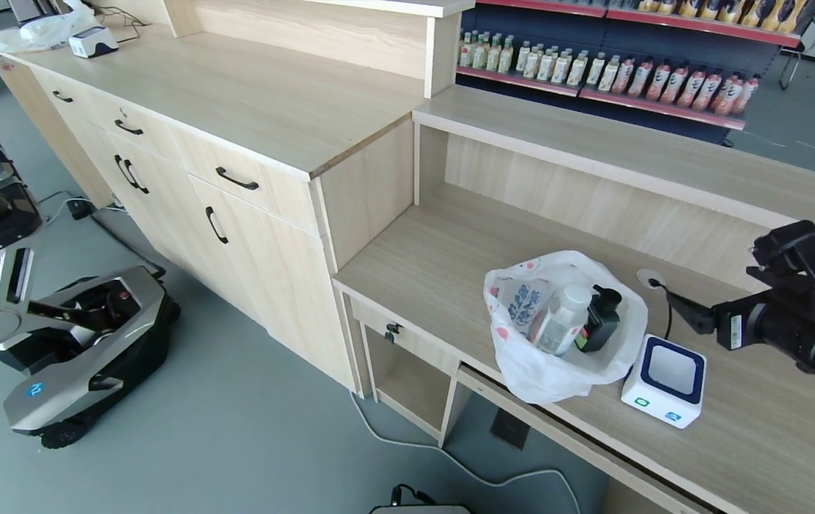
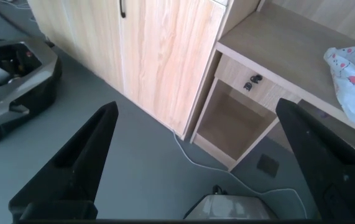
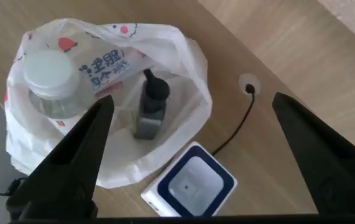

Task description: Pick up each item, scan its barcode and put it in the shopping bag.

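Bag [image 1: 521, 360]: open beside scanner [image 1: 664, 378], keeping transfers short; bottle [image 1: 563, 321] inside;
Right gripper [image 3: 189, 106]: spread, empty, right of bag;
Left gripper [image 2: 196, 112]: spread, empty, idle

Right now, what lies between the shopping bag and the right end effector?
Just the scanner's black cable over bare desk, seen in the head view.

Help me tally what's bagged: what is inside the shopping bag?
Inside the shopping bag are a clear white-capped bottle, a dark bottle with a black top, and a printed packet. Anything beneath them is hidden by these items and the bag's folds.
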### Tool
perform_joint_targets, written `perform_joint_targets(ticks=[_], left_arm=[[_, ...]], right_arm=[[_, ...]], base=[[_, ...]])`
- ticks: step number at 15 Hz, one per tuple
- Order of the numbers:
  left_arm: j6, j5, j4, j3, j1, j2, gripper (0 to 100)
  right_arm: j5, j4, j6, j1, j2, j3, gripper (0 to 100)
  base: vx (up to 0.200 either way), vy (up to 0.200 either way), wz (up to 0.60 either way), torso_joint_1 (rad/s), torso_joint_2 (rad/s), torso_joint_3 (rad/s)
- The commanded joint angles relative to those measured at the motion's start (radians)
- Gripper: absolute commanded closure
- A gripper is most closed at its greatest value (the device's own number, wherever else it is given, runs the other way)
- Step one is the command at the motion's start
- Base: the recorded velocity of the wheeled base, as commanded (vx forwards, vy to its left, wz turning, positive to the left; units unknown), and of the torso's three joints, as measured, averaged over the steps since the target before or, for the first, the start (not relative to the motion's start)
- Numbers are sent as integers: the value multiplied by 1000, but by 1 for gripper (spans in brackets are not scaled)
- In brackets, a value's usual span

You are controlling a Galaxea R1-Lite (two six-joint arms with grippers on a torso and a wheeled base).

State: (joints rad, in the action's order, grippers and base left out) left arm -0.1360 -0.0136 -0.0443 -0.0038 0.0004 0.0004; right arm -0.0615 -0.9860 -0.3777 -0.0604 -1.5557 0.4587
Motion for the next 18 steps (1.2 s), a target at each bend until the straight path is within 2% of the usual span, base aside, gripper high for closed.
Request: perform_joint_targets(ticks=[1, 6, 9, 14, 16, 18], left_arm=[[-1, 0, 0, 1, 1, 0, 0], [-1, 0, 0, -1, 1, 0, 0], [-1, 0, 0, -1, 1, 0, 0], [-1, 0, 0, -1, 1, 0, 0], [-1, 0, 0, 1, 1, 0, 0], [-1, 0, 0, -1, 1, 0, 0]], right_arm=[[-11, 7, -1, -87, 132, 17, 0], [2, 113, 2, -157, 237, 24, 0], [26, 170, 20, -190, 299, -17, 0], [108, 170, 125, -193, 421, -235, 0], [108, 174, 214, -191, 502, -315, 0], [95, 184, 247, -180, 603, -425, 0]], base=[[0, 0, -600, 12, 2, 2], [0, 0, -600, 2, 1, 3], [0, 0, -600, 2, 2, -1], [0, 0, -600, 3, 0, 3], [0, 0, 0, 0, 0, 0], [0, 0, 0, 0, 0, 0]])
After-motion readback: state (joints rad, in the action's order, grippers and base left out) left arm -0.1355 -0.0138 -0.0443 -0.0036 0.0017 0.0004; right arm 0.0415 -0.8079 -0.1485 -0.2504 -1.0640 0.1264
